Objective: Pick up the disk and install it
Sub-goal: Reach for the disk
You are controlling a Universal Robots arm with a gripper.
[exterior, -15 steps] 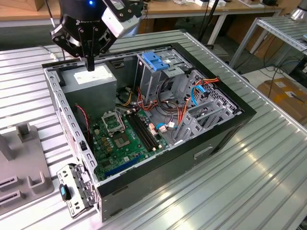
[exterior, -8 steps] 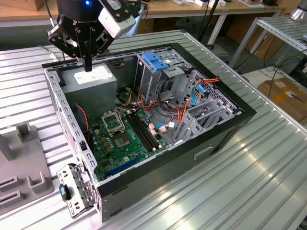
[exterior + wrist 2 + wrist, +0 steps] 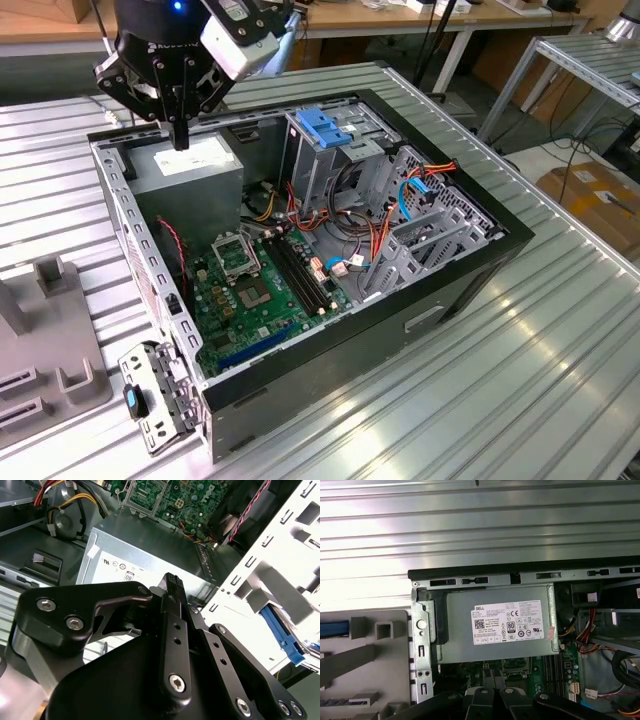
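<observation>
Pickup is the step I judge to be in hand, and it has not begun: the gripper (image 3: 180, 133) carries nothing. Its jaws are closed on each other with nothing between them, which is clearest in the second wrist view, where the fingertips (image 3: 172, 581) meet in a single line.

The arm hangs straight down over the far corner of the open computer case (image 3: 470, 262), on the exterior view's left. The fingers point at the grey power supply (image 3: 190, 168) and hover just above its white sticker without touching it. That box is not my target.

I cannot place the disk with certainty. In the first wrist view, a blue strip (image 3: 332, 628) lies at the edge of the grey fixture (image 3: 370, 655) just outside the case wall. It may be one of the disk's carrier rails, but I cannot tell. In the exterior view the same fixture stands on the slatted metal table (image 3: 520, 380) at the left, near the case.

Inside the case, the metal drive cage with its blue latch (image 3: 322, 124) sits on the far side, to the right of the power supply. The motherboard (image 3: 255, 290) lies nearer.

By my reading, any grasp needs the jaws parted first and the wrist brought away from the power supply, towards wherever the disk rests.
</observation>
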